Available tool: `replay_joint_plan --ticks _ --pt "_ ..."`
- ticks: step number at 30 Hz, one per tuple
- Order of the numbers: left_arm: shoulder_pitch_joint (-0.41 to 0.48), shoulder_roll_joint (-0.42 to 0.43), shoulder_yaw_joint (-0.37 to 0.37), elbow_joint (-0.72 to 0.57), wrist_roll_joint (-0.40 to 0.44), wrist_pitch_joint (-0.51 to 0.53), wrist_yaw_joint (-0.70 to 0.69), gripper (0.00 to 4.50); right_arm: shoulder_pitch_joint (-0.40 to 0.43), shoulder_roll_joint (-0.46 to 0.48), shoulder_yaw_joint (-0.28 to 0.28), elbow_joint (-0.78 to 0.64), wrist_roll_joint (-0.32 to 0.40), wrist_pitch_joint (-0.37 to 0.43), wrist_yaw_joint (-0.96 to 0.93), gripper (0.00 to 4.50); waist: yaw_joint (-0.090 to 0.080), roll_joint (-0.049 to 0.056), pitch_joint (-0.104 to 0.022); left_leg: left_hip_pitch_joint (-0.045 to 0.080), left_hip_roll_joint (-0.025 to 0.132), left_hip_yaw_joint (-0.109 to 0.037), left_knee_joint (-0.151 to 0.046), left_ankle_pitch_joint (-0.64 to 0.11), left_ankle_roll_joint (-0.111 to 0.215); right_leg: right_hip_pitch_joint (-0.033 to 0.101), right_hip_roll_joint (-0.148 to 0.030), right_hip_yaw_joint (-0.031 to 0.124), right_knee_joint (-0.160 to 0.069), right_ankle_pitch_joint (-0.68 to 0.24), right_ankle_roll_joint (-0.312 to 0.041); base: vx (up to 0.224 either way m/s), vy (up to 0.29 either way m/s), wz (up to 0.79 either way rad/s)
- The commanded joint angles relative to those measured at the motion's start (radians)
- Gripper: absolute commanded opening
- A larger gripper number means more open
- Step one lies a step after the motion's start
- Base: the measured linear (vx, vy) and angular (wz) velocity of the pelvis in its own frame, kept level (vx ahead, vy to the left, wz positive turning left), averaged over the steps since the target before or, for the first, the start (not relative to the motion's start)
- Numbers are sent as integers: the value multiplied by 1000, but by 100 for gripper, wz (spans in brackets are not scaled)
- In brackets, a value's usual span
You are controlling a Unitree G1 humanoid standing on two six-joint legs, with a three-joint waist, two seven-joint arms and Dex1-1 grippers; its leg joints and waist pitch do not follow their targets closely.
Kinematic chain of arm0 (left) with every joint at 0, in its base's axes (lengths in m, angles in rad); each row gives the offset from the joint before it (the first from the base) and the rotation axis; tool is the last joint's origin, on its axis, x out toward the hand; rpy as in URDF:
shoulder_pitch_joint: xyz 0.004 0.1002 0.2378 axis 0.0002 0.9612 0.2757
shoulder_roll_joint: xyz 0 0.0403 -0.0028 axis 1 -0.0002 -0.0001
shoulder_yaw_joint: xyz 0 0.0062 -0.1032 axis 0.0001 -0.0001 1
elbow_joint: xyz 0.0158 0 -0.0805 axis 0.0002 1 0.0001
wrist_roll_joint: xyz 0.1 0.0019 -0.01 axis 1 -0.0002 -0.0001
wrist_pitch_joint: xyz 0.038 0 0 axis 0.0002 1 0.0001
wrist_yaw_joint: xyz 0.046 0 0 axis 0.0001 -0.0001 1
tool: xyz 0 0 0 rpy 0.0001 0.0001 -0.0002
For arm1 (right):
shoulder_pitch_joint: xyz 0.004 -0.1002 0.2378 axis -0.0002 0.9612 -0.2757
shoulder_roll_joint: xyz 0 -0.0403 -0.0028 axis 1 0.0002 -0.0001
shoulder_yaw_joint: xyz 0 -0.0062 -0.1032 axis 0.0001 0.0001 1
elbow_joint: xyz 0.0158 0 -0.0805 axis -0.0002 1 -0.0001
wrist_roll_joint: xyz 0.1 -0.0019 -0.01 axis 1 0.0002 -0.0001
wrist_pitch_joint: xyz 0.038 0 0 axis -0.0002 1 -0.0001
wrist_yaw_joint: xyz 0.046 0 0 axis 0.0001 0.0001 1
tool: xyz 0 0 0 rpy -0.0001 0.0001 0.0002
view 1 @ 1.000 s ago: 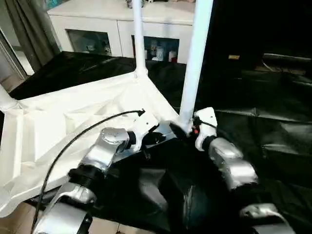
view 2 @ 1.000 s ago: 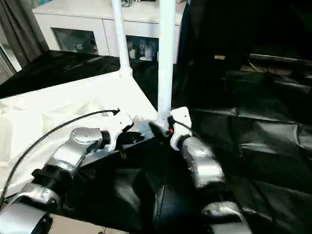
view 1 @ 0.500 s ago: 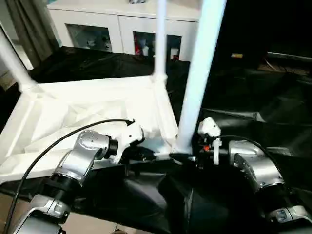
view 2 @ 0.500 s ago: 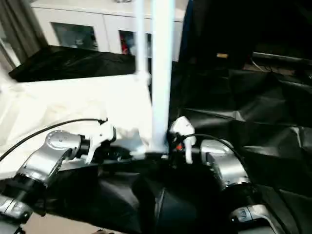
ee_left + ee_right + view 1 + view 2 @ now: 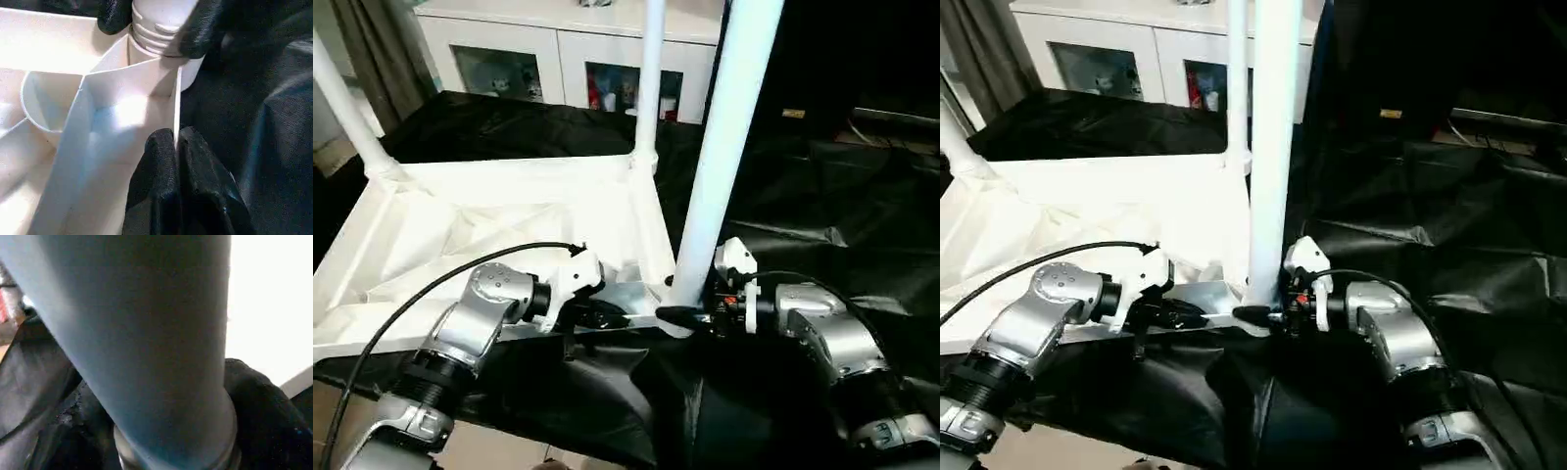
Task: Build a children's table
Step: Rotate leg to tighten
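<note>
Left gripper (image 5: 174, 147) pinched shut on tabletop (image 5: 460, 230) rim; right gripper (image 5: 690, 315) fingers clasp near leg (image 5: 720, 147) base; forearms reach inward, level.

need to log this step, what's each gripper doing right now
Left gripper: shut on the rim of the table top.
Right gripper: shut around the base of the near leg.

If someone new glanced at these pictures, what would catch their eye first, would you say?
Probably the white table top, lying upside down on the black-draped work table, with white legs rising from its corners. The nearest leg stands between both arms: the right gripper closes around its base, while the left gripper pinches the rim beside it.
</note>
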Motion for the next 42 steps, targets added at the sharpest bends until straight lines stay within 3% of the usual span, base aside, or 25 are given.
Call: replay_joint_plan --ticks 1,4,6,10,15,16,20,23,30,34,35,38,39,42 --pt "-31 -57 35 43 -13 -7 118 0 13 40 16 16 -4 16 -61 285 -2 -12 -62 10 17 -3 -53 -160 56 45 -36 28 -66 -98 -246 0 0 0" --pt "-70 -102 44 115 24 10 234 0 -4 109 -17 93 -60 -22 -276 277 -8 -10 -55 14 16 -6 -63 -235 9 40 -39 29 -82 -231 -210 0 0 0" --pt "-94 -135 48 154 38 15 298 0 -21 156 -41 142 -85 -32 -422 275 -15 -14 -58 16 15 -11 -65 -258 -15 42 -41 29 -86 -289 -181 0 0 0" --pt "-141 -197 63 223 64 28 435 0 -52 237 -72 210 -117 -36 -637 274 -21 -12 -59 17 12 -12 -67 -262 -25 39 -38 30 -88 -288 -168 0 0 0" --pt "-192 -276 73 292 76 17 543 0 -95 331 -32 275 -170 -103 -744 274 -17 -8 -63 10 7 -9 -61 -231 0 41 -37 31 -87 -231 -170 0 0 0" --pt "-195 -280 68 295 80 10 544 0 -100 340 -31 277 -163 -111 -730 330 -16 -8 -64 10 6 -8 -61 -227 4 43 -37 30 -87 -227 -168 0 0 0" --pt "-185 -269 58 271 75 -1 502 0 -98 328 -19 253 -148 -117 -661 365 -15 -1 -68 8 8 -8 -58 -215 25 45 -34 27 -82 -162 -181 0 0 0" --pt "-169 -242 52 263 73 -29 441 0 -84 284 2 214 -139 -134 -566 392 -20 -3 -68 5 7 -9 -58 -210 30 49 -33 25 -80 -145 -184 0 0 0" --pt "-101 -144 22 165 21 -60 200 0 -32 116 38 58 -62 -112 -219 392 -21 -8 -68 2 12 -7 -54 -192 73 54 -34 24 -76 -114 -216 0 0 0" --pt "-74 -92 13 127 -9 -60 96 0 -30 45 28 23 -28 -91 -89 392 -19 -8 -69 5 17 -4 -52 -181 79 50 -32 23 -71 -100 -236 0 0 0" --pt "-69 -84 14 121 -15 -55 78 0 -32 33 27 23 -28 -93 -69 392 -20 -16 -69 4 17 -3 -51 -179 81 50 -31 23 -70 -97 -239 0 0 0" --pt "-50 -50 9 95 -27 -43 17 0 -34 0 26 12 -11 -77 3 392 -11 -12 -67 7 19 -1 -51 -173 83 45 -32 24 -68 -98 -249 0 0 0" --pt "-48 -45 8 90 -29 -40 10 0 -34 -4 25 9 -6 -72 13 392 -7 -20 -67 8 20 -1 -51 -172 83 46 -35 24 -67 -108 -247 0 0 0" --pt "-35 -24 10 63 -40 -23 -22 0 -43 -14 28 7 8 -56 50 358 1 -21 -65 10 22 -1 -54 -177 73 42 -37 25 -68 -139 -240 0 0 0"
